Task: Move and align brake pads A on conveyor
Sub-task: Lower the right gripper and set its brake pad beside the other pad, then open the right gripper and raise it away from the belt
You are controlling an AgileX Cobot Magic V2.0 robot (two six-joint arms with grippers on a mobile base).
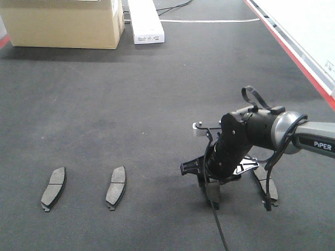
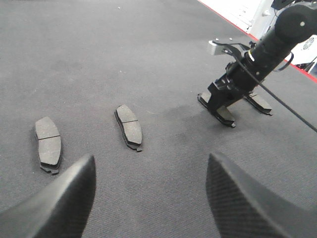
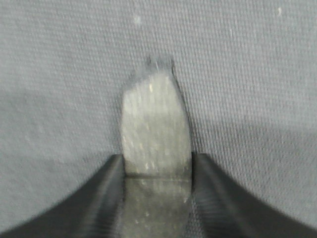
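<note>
Two brake pads A lie side by side on the dark conveyor (image 1: 157,104) at the front left, one (image 1: 54,187) further left than the other (image 1: 116,185). In the left wrist view the same pads (image 2: 48,144) (image 2: 130,126) lie ahead of my left gripper (image 2: 151,161), which is open with only belt between its fingers. My right gripper (image 1: 209,185) points down at the belt and is shut on a third pad (image 3: 156,124), held across its width low at the belt. A fourth pad (image 1: 267,187) lies just right of it, partly hidden by the arm.
A cardboard box (image 1: 65,23) and a white box (image 1: 145,23) stand at the far end of the belt. A red-and-white stripe (image 1: 293,52) marks the belt's right edge. A black cable (image 1: 220,225) trails from the right arm toward the front.
</note>
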